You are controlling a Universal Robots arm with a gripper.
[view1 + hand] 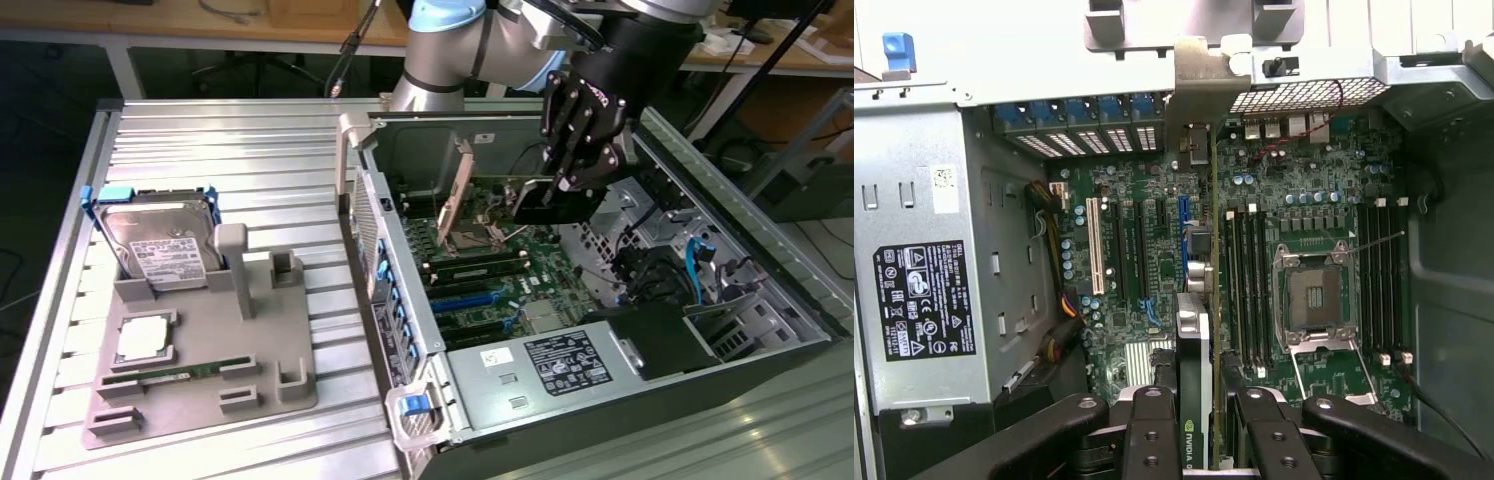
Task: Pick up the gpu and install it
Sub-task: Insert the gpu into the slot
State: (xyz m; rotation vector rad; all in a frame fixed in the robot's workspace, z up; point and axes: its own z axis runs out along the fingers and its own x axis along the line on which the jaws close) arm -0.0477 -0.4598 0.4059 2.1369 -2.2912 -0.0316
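The gpu (461, 195) stands on edge inside the open computer case (400, 300), over the motherboard (487, 285). My gripper (561, 195) comes down from above and is shut on the card's end that faces away from the case's rear wall. In the wrist view the gpu (1194, 330) appears edge-on between my two black fingers (1154, 430), and my gripper (1199, 400) clamps both its faces. Its silver end bracket (1204, 80) is still held up off the board, short of the rear wall's slot openings. The card lines up beside the blue expansion slot (1182, 235); it is not yet seated.
A grey fixture (254, 385) on the exterior view's left holds a hard drive (160, 245), a processor (144, 340) and a memory stick (174, 375). Inside the case are the power supply (567, 360), the processor socket (1314, 295) and cable bundles (681, 275).
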